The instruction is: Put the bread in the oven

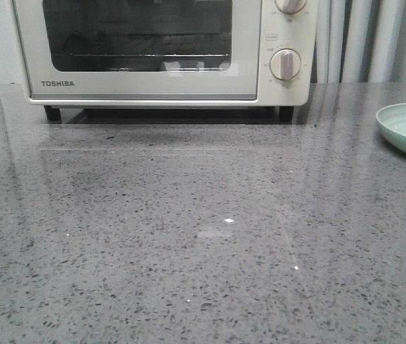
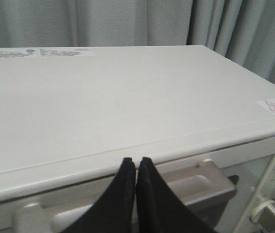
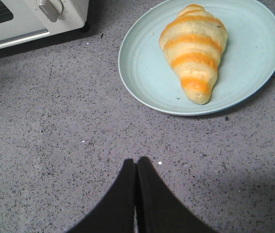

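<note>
1 bread [image 3: 194,51] on plate [image 3: 142,77], oven [image 1: 145,54] closed.

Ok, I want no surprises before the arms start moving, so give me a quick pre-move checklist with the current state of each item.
1. Oven door open for loading: not ok, it is shut, glass flush in the front view.
2. Left gripper at the door handle: ok, it hovers just above the handle, fingers closed together and gripping nothing.
3. Bread available: ok, it lies on the pale plate, untouched.
4. Right gripper ready to grasp: not ok, it is shut and empty over the countertop, short of the plate.
5. Rack inside free: ok, it shows through the dim glass with nothing on it.
</note>
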